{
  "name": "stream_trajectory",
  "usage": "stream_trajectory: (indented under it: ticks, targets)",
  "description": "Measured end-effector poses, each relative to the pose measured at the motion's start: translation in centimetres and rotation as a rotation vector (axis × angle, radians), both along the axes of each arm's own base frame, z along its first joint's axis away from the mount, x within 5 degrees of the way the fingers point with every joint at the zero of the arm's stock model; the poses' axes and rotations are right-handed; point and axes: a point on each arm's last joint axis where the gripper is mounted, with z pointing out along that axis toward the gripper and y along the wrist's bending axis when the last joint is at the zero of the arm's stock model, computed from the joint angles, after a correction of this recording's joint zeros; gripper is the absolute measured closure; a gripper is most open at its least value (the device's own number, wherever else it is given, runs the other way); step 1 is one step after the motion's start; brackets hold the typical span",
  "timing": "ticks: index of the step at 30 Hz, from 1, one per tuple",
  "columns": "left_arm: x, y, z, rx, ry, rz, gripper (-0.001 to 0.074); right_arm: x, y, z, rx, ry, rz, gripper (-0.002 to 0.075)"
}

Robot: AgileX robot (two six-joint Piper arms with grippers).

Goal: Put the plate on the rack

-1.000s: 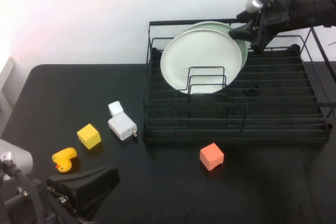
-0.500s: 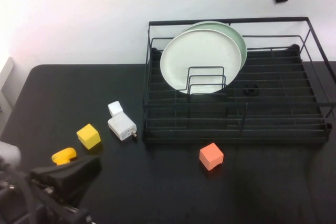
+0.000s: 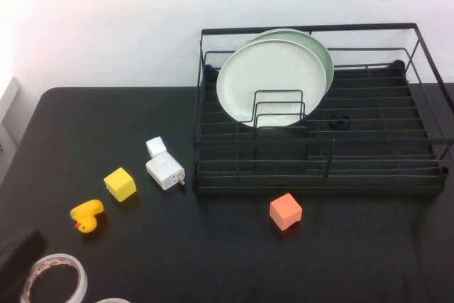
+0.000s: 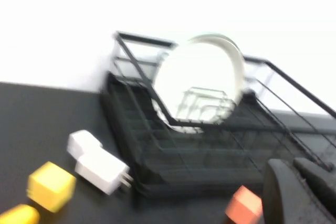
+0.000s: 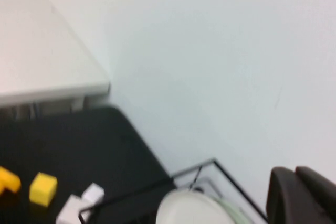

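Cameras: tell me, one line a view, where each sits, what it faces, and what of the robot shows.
High view: raised on the robot's side, angled down at the table, the rack and the white plate; only the left gripper shows, at the bottom-left edge.
Left wrist view: low over the table, facing the rack and plate; the left gripper sits at the frame's edge.
Right wrist view: high up, facing the wall; the right gripper shows.
Shared: all three see the plate, rack and yellow cube.
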Motion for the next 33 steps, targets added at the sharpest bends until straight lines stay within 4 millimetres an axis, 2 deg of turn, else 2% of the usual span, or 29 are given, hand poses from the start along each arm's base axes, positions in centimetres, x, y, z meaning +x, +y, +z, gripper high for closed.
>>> stream_trajectory:
  ticks: [8,19,22,28,33]
  targets:
    - [-0.4,2.5,0.1,-0.035,-0.033,0.208,0.0736,-9.4,-0.6,-0.8,0.077,-0.098,0.018,0.072]
    - [-0.4,2.6,0.0,-0.035,-0.026,0.23,0.0736,-20.8,-1.7,-4.2,0.099,-0.244,0.018,0.072]
    - [-0.4,2.6,0.0,-0.037,-0.025,0.23,0.0736,-23.0,-1.9,-5.2,0.112,-0.282,0.018,0.072]
    - [-0.4,2.7,0.0,-0.04,-0.022,0.232,0.0736,-26.1,-1.8,-7.7,0.057,-0.315,0.073,0.0721]
    - [-0.4,2.7,0.0,-0.04,-0.022,0.232,0.0736,-27.0,-1.5,-10.0,-0.023,-0.207,0.143,0.0722]
